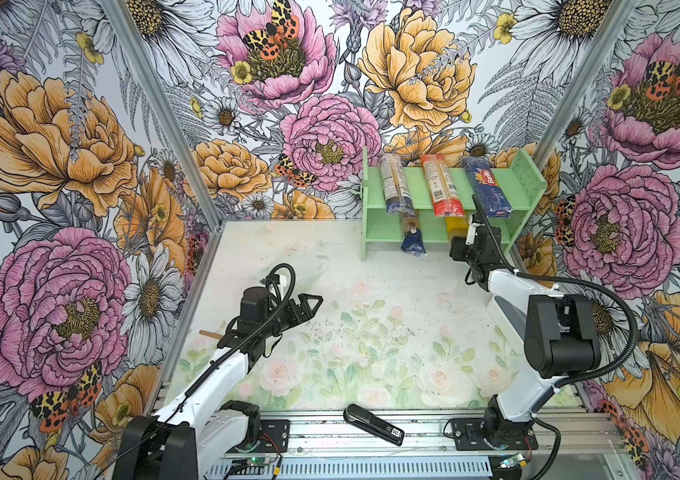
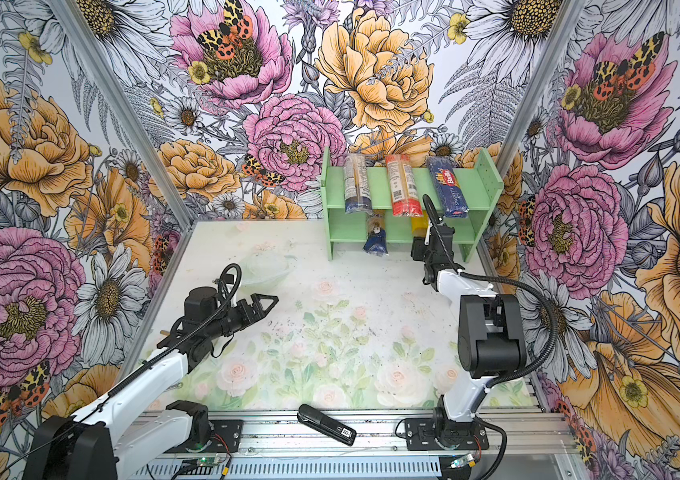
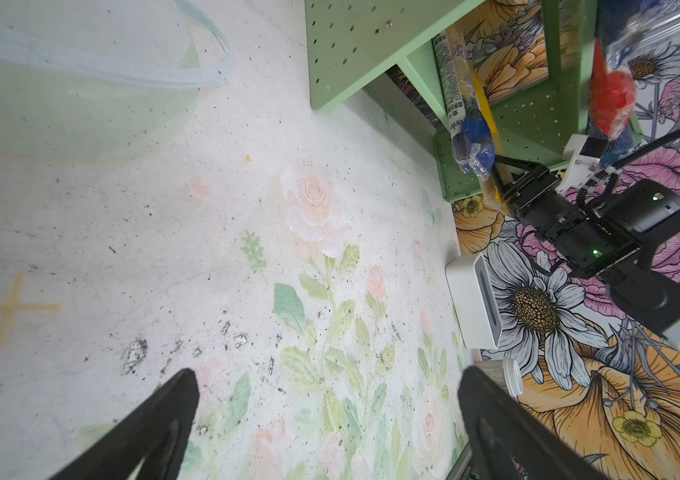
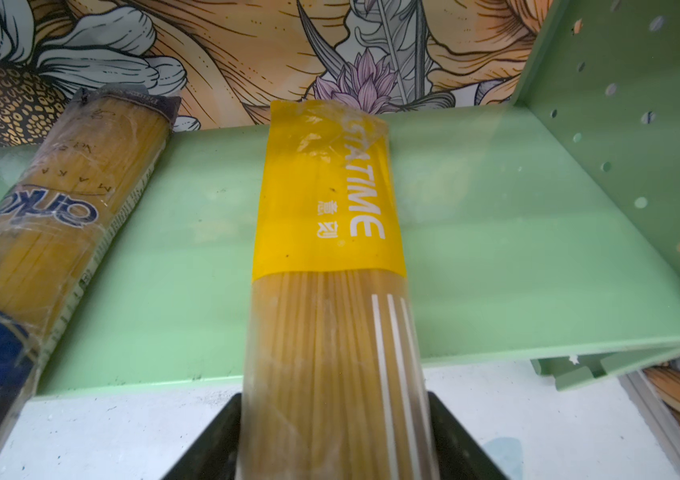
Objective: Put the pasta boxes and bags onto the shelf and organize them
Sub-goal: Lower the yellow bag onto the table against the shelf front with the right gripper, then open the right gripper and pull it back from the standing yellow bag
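In the right wrist view the lower edge cuts off the yellow pack and both fingers of the right claw, so you cannot tell whether they press it. In both top views the wrist hides this claw, and the top tier of the shelf covers most of the yellow and the blue-gold pack. The left claw is also cut off at the edge.

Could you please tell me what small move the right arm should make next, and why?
Probably open the right pincer wide and draw it straight back: the yellow pack already lies along the lower tier of the shelf, beside the blue-gold pack, with the fingers flanking its near end.
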Action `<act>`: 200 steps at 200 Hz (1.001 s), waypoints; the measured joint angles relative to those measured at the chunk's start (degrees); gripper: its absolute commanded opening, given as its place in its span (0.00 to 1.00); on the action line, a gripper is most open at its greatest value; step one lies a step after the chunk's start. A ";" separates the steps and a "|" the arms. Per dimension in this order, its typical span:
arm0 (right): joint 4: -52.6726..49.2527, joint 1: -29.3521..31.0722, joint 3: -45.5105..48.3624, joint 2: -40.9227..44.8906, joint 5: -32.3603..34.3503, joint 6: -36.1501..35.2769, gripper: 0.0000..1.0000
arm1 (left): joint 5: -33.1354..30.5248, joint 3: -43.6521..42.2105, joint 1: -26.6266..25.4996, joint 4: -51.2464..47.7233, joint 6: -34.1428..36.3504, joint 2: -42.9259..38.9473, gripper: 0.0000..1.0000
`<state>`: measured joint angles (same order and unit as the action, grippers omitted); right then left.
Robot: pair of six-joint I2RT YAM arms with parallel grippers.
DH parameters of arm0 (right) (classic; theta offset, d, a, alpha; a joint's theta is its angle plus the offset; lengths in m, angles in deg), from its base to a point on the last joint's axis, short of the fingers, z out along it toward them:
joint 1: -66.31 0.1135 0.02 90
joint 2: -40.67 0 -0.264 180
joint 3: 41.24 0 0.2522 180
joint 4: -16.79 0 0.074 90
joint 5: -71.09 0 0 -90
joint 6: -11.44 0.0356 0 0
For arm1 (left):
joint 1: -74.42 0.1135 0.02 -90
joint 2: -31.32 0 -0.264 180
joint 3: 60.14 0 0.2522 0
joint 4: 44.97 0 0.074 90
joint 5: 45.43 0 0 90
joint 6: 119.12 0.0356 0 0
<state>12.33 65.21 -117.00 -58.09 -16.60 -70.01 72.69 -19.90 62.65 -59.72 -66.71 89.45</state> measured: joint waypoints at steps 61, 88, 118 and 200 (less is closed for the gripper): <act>-3.02 0.00 -0.59 3.30 -0.42 -2.54 0.77 | 0.02 0.00 0.33 -0.02 0.00 -0.13 0.99; -6.86 0.00 -1.29 4.92 -1.09 -4.02 0.77 | 0.00 0.00 0.33 -0.04 0.00 -0.59 0.99; -11.21 0.00 -1.29 7.48 -1.95 -5.42 0.78 | 0.02 0.00 0.42 -0.13 0.07 -0.70 0.99; -22.45 -0.50 0.02 16.17 -9.35 -6.93 0.78 | 0.04 0.98 0.81 -0.44 1.11 1.14 0.99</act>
<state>-10.12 64.70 -116.98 -41.92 -25.96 -76.93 72.73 -18.92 63.46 -60.16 -65.59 90.59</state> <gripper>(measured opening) 0.780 0.988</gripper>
